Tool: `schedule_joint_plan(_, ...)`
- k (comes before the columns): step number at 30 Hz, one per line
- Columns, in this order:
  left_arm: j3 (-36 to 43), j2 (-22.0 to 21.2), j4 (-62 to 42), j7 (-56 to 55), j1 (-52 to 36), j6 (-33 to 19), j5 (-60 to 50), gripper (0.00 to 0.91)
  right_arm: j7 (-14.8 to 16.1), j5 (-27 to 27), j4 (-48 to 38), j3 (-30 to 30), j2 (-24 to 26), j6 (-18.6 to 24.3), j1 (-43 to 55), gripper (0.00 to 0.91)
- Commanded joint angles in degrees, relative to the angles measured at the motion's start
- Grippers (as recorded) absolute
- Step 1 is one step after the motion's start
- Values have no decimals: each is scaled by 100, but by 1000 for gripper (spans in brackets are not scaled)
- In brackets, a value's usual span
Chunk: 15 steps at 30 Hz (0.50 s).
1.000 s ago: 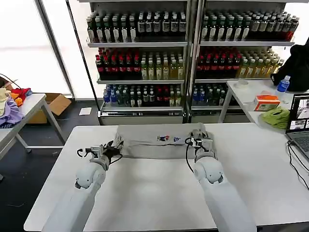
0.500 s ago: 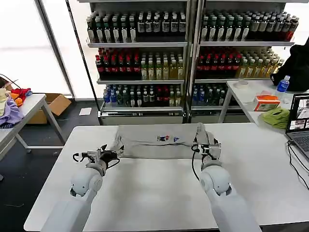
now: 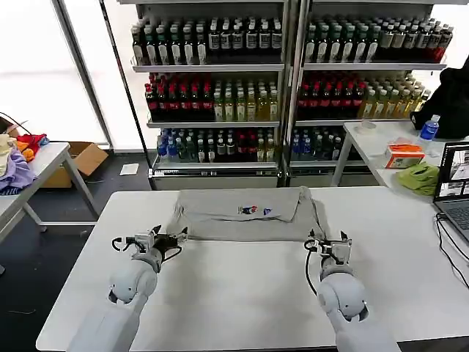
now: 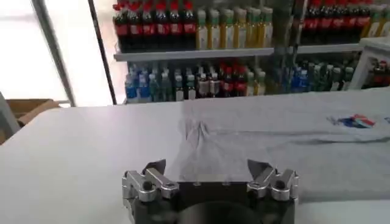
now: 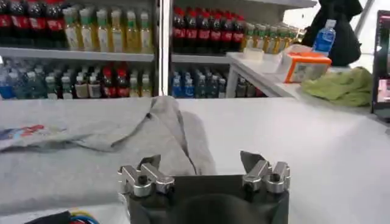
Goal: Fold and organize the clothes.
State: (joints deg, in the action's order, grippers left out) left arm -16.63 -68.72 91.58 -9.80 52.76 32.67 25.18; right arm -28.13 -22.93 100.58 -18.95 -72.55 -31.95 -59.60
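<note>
A light grey shirt (image 3: 242, 213) lies folded into a wide band at the far middle of the white table (image 3: 242, 293), its small multicoloured chest print facing up. My left gripper (image 3: 178, 236) hovers open just off the shirt's near left corner, nothing between its fingers. My right gripper (image 3: 327, 240) stands open just off the near right corner, where a sleeve bunches up. The left wrist view has the open left gripper (image 4: 207, 167) close before the shirt (image 4: 274, 140). Seen from the right wrist, the open right gripper (image 5: 200, 159) sits before the shirt's bunched sleeve (image 5: 164, 131).
A laptop (image 3: 454, 183) with cables sits at the table's right edge. A side table at the right carries a lime-green cloth (image 3: 420, 178), an orange box (image 3: 404, 155) and a water bottle (image 3: 430, 128). Drink shelves (image 3: 278, 81) stand behind. Coloured garments (image 3: 18, 158) lie on a table at left.
Both grippers have let go of the shirt's side edges and drawn back toward me. The shirt has settled flat in its folded shape.
</note>
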Motion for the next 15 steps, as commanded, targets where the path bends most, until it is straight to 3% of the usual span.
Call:
schedule_joint_plan(1, 16, -34, -271, 5, -33, -11, -95, 907, 59, 16, -312, -80, -25, 22, -89, 907)
schedule_joint_plan(10, 80, -60, -468, 29, -124, -83, -210, 907, 137, 21, -789, -19, -265, 102, 210, 887)
schedule_joint_plan(11, 85, -60, -474, 29, -125, -81, -210, 796, 143, 21, -806, -20, -272, 106, 217, 534)
schedule_joint_plan(13, 100, -50, -466, 27, -99, -55, -213, 544, 182, 12, -867, -8, -279, 137, 209, 242)
schedule_joint_plan(14, 103, -44, -457, 27, -75, -48, -218, 202, 187, 15, -884, -1, -282, 143, 198, 60)
schedule_joint_plan(15, 106, -35, -422, 29, -42, -19, -243, 30, 187, 15, -905, 8, -288, 152, 182, 30)
